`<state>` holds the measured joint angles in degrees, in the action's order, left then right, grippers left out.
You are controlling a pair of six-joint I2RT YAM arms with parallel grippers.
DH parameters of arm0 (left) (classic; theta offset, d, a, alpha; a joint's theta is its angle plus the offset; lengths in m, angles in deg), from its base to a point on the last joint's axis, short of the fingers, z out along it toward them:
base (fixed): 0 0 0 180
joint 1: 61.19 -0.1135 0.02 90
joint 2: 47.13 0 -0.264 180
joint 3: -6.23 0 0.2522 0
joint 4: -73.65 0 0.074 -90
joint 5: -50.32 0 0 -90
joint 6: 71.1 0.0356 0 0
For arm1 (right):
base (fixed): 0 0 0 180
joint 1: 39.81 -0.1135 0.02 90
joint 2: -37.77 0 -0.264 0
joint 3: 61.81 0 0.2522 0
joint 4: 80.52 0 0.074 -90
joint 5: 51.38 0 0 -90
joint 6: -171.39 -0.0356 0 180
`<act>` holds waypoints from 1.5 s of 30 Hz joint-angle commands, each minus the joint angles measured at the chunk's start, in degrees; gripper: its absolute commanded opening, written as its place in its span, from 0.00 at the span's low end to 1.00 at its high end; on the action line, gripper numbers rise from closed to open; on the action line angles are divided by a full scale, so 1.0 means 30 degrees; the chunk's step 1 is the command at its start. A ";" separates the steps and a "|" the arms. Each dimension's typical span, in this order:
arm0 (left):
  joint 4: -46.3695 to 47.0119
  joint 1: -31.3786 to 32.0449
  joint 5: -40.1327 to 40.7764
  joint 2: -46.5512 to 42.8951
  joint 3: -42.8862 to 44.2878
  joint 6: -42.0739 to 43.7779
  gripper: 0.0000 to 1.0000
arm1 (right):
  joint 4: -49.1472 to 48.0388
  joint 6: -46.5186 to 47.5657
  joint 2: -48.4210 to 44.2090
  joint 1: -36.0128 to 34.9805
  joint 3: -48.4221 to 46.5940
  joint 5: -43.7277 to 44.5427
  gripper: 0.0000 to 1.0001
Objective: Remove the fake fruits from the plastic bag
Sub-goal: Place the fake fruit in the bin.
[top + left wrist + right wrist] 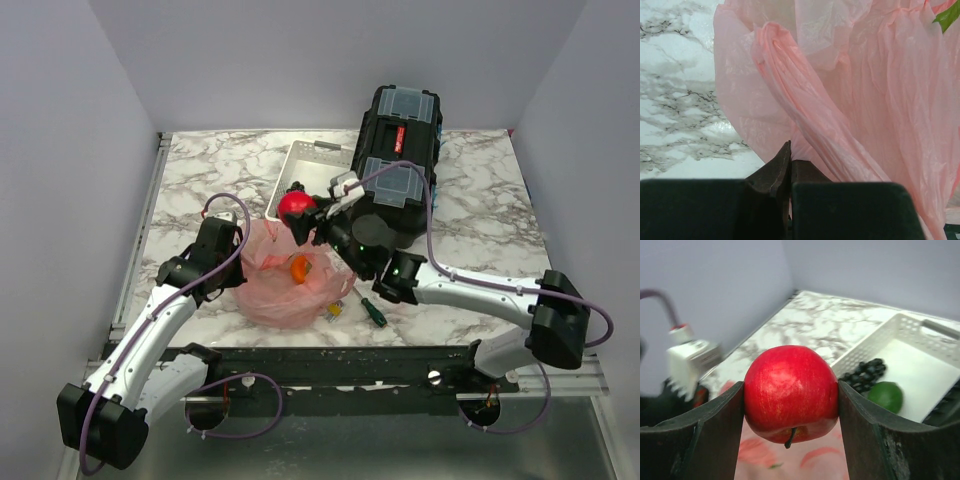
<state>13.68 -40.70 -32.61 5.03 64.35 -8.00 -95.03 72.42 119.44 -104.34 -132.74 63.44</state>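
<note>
While the left gripper (790,165), jaws closed, pinches a fold of the pink plastic bag (272,296), the outstretched right gripper (790,386) clamps a red apple (292,205) above the bag, beside the white tray (303,163).

Glossy red apple (790,390) held aloft; orange fruit (300,268) inside the crumpled pink bag (268,296); green fruit (885,396) in the white tray (870,342).

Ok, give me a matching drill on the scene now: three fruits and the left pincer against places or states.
1 red fruit
2 orange fruit
3 green fruit
4 left pincer

a in the white tray
b shut on the plastic bag
c held in the right pincer
d inside the plastic bag

Pairs: 1-c, 2-d, 3-a, 4-b
</note>
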 commanded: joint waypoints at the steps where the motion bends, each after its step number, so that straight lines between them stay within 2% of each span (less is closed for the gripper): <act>1: -0.0180 0.0107 0.0470 -0.0302 0.0468 -0.0128 0.00 | 0.2024 -0.0632 0.1763 0.2183 -0.1770 0.1243 0.01; 5: -0.0151 0.0108 0.0471 -0.0292 0.0448 -0.0140 0.00 | 0.3348 -0.0570 0.4093 0.3520 -0.3822 0.1987 0.01; 13: -0.0173 0.0113 0.0397 -0.0248 0.0477 -0.0114 0.00 | 0.8662 0.0638 1.0897 0.4860 -1.1294 0.3686 0.01; 20: -0.0180 0.0113 0.0484 -0.0305 0.0448 -0.0146 0.00 | 1.1647 0.0283 1.4148 0.5352 -1.4637 0.3579 0.21; 23: -0.0152 0.0113 0.0459 -0.0292 0.0452 -0.0119 0.00 | 1.1990 0.0063 1.4470 0.5390 -1.4669 0.3269 0.36; 28: -0.0151 0.0113 0.0397 -0.0241 0.0477 -0.0117 0.00 | 1.2386 0.0068 1.4165 0.5395 -1.4370 0.3153 0.68; 31: -0.0151 0.0113 0.0390 -0.0233 0.0478 -0.0116 0.00 | 1.2391 0.0088 1.3387 0.5376 -1.3954 0.2968 0.79; 41: -0.0096 0.0098 0.0324 -0.0320 0.0463 -0.0088 0.00 | 1.2215 -0.0337 1.0243 0.5368 -1.1998 0.0874 0.87; 45: -0.0071 0.0113 0.0251 -0.0307 0.0451 -0.0088 0.00 | 1.1992 -0.0346 0.9518 0.5376 -1.1315 0.1246 0.90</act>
<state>13.61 -40.70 -32.61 4.88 64.35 -8.00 -58.84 71.98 151.09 -88.45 -168.47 68.05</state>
